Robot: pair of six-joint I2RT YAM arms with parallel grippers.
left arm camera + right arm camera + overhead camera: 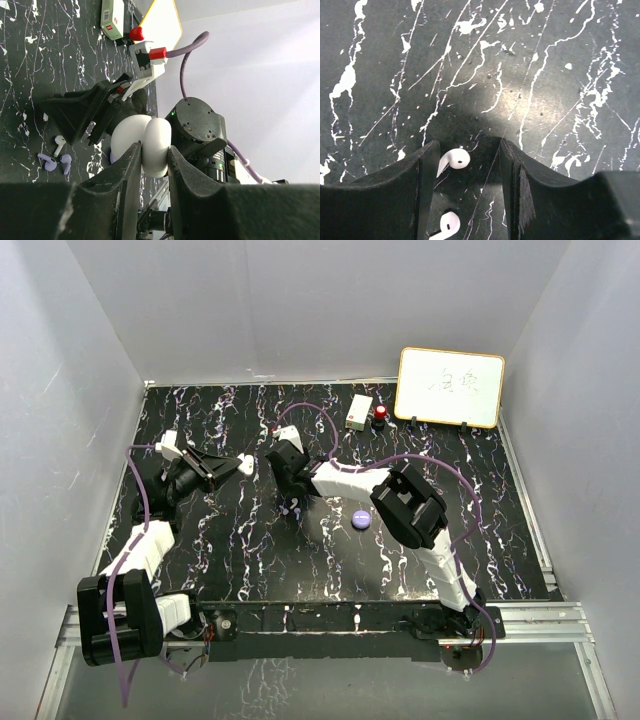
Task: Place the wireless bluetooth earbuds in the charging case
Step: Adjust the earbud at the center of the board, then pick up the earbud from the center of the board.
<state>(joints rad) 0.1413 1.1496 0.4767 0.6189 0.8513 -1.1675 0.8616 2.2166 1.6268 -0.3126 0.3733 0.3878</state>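
Table (250, 570): black with white veining, walled in white on three sides.
Whiteboard (450, 387): propped upright at the far right corner.
Left gripper (155, 147): held above the left part of the table and pointing toward the middle. Its jaws are clenched on the white case.
Right gripper (468, 146): in the middle of the table, pointing down at the surface. Its jaws are spread and grasp nothing.
Box (358, 412): white, lying flat at the far edge, just left of the whiteboard.
White case (149, 149): pinched between the left fingers (127, 175) and clear of the table. It shows two rounded lobes side by side and may be hinged open, but the wrist view is too close to be sure.
Purple case (361, 519): round, alone on the table right of centre, beside the right arm's forearm.
Knob (380, 415): red, just right of the box.
White earbuds (456, 158): two lie on the table inside the right jaws. One is against the inner face of the left finger (422, 175), the other nearer the wrist.
Purple earbuds (47, 162): two lie close together on the table in the left wrist view, just beside a white one and near the right gripper's tip.
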